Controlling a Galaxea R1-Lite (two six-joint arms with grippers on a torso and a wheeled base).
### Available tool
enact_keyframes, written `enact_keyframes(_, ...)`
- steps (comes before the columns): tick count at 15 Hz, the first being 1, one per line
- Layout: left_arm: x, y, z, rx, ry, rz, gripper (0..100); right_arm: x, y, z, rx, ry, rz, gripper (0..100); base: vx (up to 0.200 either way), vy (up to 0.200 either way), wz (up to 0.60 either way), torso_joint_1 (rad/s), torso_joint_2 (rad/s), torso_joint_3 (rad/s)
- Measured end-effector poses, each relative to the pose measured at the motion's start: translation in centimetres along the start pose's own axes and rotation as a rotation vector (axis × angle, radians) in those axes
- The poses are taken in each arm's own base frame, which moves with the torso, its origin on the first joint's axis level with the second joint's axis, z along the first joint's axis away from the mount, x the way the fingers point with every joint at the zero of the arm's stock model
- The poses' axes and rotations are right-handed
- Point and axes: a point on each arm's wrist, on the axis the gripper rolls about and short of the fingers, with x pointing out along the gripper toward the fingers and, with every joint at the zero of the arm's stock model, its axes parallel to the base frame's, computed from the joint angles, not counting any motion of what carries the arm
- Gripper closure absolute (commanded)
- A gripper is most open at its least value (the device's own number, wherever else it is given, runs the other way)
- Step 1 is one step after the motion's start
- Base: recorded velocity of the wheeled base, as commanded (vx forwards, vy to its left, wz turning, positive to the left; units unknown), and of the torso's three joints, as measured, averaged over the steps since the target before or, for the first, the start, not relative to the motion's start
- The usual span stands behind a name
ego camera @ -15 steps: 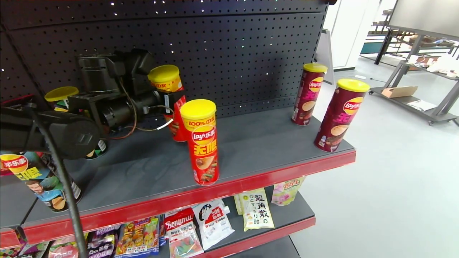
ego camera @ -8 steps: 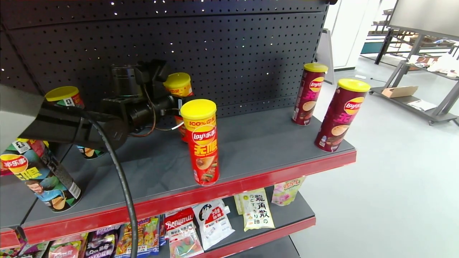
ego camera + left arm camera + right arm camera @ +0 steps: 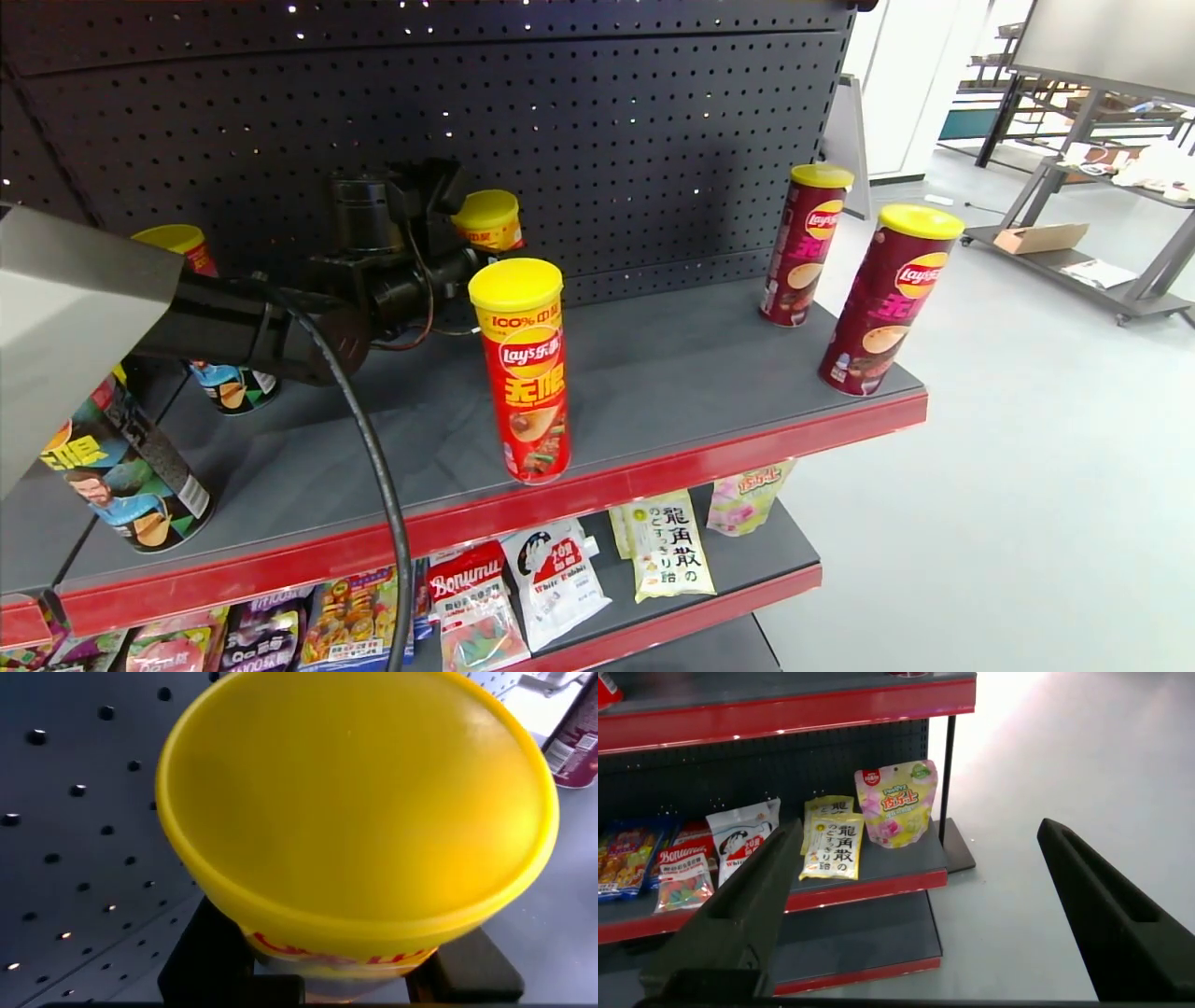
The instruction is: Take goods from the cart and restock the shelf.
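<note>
Grey shelves, black pegboard [image 3: 653,140], pale floor [image 3: 1027,485].

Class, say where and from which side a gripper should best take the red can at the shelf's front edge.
Probably its mid-body, from the open front: the red can stands upright, round and slim, with bare shelf on both sides.

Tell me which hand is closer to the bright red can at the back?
Left. The left gripper holds that can in its jaws; the right gripper hangs open below, facing lower shelves.

The rear can [image 3: 487,219] is behind the front can [image 3: 523,373], which stands on the shelf [image 3: 672,373].
</note>
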Motion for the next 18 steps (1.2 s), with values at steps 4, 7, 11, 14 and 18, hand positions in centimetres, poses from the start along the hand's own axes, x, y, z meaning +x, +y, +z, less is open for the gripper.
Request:
enact_keyframes(4,0.2,-0.7,-0.1,0.001,0.003,-0.033,100,0.0,0.0,0.0,0.0,0.0,0.0,0,0.0,0.0,0.0,0.0,0.0,0.0)
enact_keyframes(7,0.2,-1.1,-0.2,0.003,0.006,-0.044,100,0.0,0.0,0.0,0.0,0.0,0.0,0,0.0,0.0,0.0,0.0,0.0,0.0)
enact_keyframes(11,0.2,-1.3,-0.3,0.003,0.019,-0.049,100,0.0,0.0,0.0,0.0,0.0,0.0,0,0.0,0.0,0.0,0.0,0.0,0.0)
enact_keyframes(14,0.2,-1.3,-0.3,0.002,0.02,-0.077,100,0.0,0.0,0.0,0.0,0.0,0.0,0,0.0,0.0,0.0,0.0,0.0,0.0)
enact_keyframes(18,-0.2,-1.3,0.0,0.001,0.036,-0.113,100,0.0,0.0,0.0,0.0,0.0,0.0,0,0.0,0.0,0.0,0.0,0.0,0.0)
